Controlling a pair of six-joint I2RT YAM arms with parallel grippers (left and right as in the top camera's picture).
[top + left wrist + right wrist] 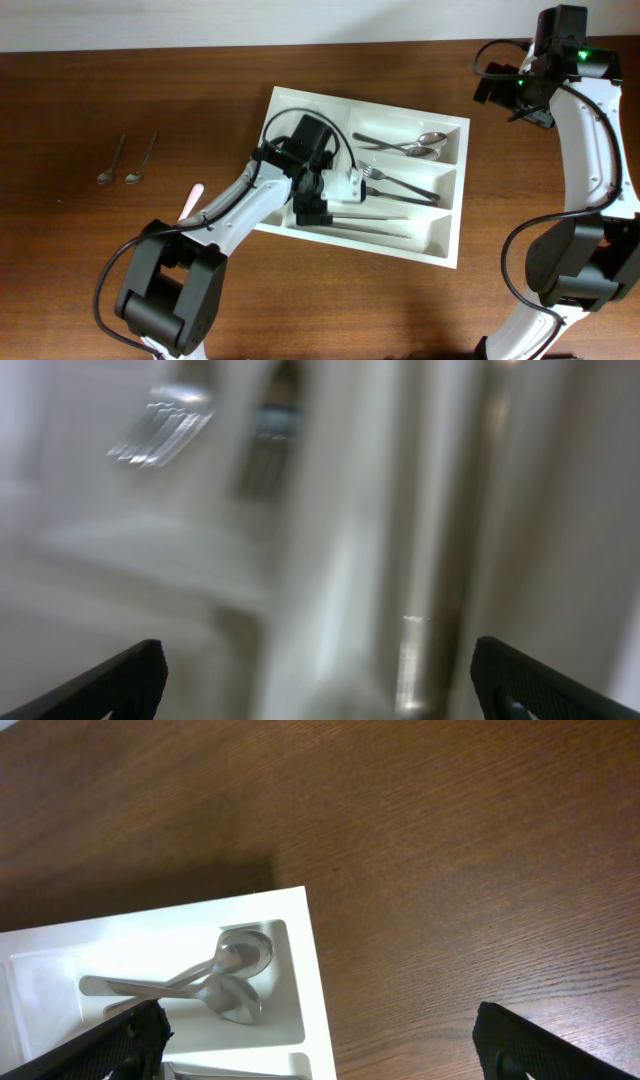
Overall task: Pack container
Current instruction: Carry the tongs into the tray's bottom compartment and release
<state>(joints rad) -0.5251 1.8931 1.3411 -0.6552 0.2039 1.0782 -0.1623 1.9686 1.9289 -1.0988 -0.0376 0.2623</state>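
Two small spoons (133, 177) lie well left of the white cutlery tray (445, 250) at mid-table, so the left gripper (318, 685), fingers spread wide low over the tray, should rise clear before reaching leftward, while the right gripper (320, 1042), likewise wide, keeps out.

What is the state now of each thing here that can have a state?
container: flat on the table, partly filled with spoons, forks and other utensils.
left gripper: fingers open, low over the container; the view is blurred.
right gripper: fingers open, holding nothing.
two small spoons: loose on the table, outside the container.
pink object: on the table, beside the left arm.
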